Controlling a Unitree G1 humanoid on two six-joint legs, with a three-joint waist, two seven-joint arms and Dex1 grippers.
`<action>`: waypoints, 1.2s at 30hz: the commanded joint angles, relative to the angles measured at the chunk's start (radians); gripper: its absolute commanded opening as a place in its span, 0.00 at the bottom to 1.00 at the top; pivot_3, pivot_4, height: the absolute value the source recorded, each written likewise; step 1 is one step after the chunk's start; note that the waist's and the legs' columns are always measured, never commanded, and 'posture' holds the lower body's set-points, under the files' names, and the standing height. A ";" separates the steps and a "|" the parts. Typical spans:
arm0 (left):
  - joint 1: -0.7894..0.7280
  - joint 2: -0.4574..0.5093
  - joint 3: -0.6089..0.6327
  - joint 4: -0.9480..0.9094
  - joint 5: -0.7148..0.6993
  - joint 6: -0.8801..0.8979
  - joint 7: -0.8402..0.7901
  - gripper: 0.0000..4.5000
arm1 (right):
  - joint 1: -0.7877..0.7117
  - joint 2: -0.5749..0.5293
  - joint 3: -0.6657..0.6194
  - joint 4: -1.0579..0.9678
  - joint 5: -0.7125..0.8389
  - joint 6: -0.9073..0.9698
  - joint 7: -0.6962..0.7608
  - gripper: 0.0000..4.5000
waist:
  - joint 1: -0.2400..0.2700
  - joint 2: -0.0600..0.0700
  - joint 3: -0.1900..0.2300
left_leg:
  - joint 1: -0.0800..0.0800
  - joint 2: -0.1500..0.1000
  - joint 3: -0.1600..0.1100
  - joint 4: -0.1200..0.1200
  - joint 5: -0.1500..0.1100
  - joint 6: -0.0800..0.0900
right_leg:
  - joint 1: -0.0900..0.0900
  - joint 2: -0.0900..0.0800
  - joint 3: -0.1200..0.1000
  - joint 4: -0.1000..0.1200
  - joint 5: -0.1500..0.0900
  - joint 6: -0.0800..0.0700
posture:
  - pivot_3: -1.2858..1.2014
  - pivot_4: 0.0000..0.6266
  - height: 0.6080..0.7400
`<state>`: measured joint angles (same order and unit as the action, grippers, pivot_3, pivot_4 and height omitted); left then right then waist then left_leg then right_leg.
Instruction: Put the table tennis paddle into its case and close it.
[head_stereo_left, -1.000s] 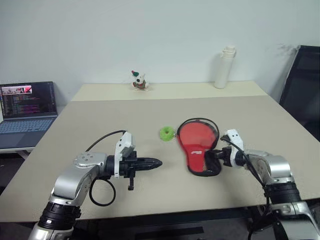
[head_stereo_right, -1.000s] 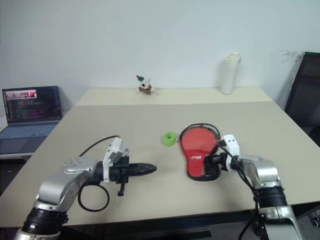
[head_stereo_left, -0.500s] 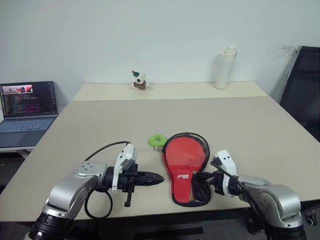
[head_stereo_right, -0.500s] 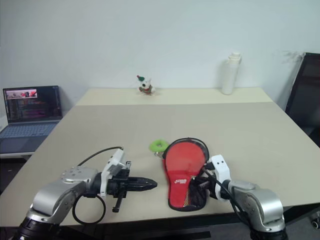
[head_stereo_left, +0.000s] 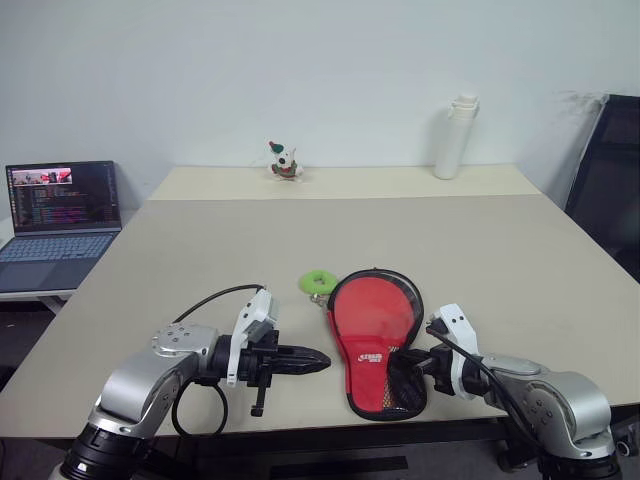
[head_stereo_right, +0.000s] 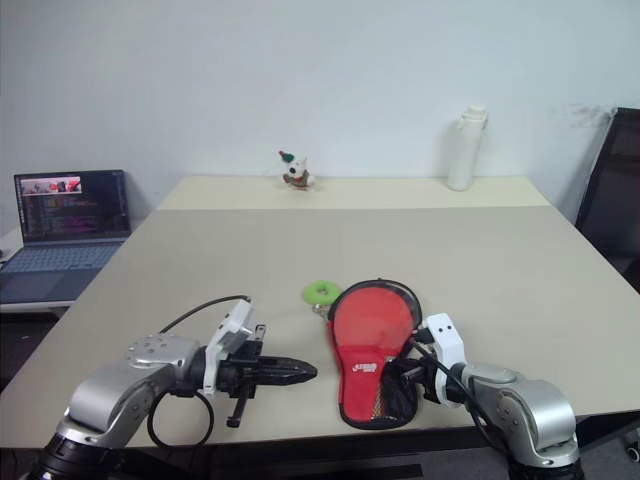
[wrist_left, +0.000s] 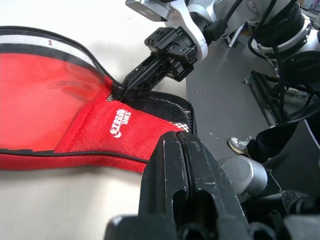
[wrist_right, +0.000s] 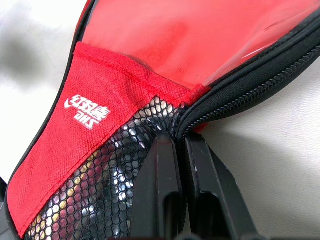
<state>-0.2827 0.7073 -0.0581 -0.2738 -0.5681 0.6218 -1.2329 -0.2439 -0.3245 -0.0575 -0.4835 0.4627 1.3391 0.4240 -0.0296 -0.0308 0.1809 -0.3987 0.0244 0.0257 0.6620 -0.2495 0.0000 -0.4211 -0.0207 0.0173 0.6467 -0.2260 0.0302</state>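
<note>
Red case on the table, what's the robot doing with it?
The right gripper is pinched shut on the edge of the case, where the mesh pocket meets the zip. The case lies flat near the table's front edge, its green ring beside it. The left gripper is shut and holds nothing, just left of the case.

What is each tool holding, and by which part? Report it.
The right tool is shut on the case, pinching its edge where the mesh pocket meets the zipper. The left tool is shut and holds nothing.
</note>
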 joint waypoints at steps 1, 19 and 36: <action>-0.006 0.002 0.013 -0.020 -0.010 -0.012 0.018 0.00 | 0.016 0.002 -0.001 0.011 -0.003 0.003 -0.032 0.12 | 0.000 0.000 0.000 | 0.000 0.000 0.000 0.000 0.000 0.000 | 0.000 0.000 0.000 0.000 0.000 0.000 | 0.52 0.24 1.00; -0.391 -0.172 -0.003 0.591 0.337 -0.273 0.383 0.00 | -0.052 -0.137 -0.081 -0.117 0.184 -0.051 0.094 0.84 | 0.002 -0.002 -0.001 | -0.001 0.000 -0.001 0.001 0.000 0.000 | 0.000 0.000 -0.001 0.000 0.001 0.001 | 0.52 0.24 1.00; -0.465 -0.198 -0.004 0.806 0.416 -0.408 0.358 0.00 | -0.011 -0.401 -0.162 -0.191 0.368 0.017 0.219 0.84 | 0.002 -0.002 -0.001 | -0.002 0.000 0.000 0.000 -0.001 0.000 | -0.001 0.000 0.000 0.000 0.001 0.000 | 0.52 0.24 1.00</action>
<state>-0.7443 0.4947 -0.0889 0.5505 -0.1531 0.2317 -0.8688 -0.2520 -0.7120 -0.1847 -0.6272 0.7866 1.3478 0.6337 -0.0276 -0.0331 0.1802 -0.4006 0.0249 0.0254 0.6626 -0.2501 -0.0001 -0.4218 -0.0203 0.0169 0.6464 -0.2253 0.0307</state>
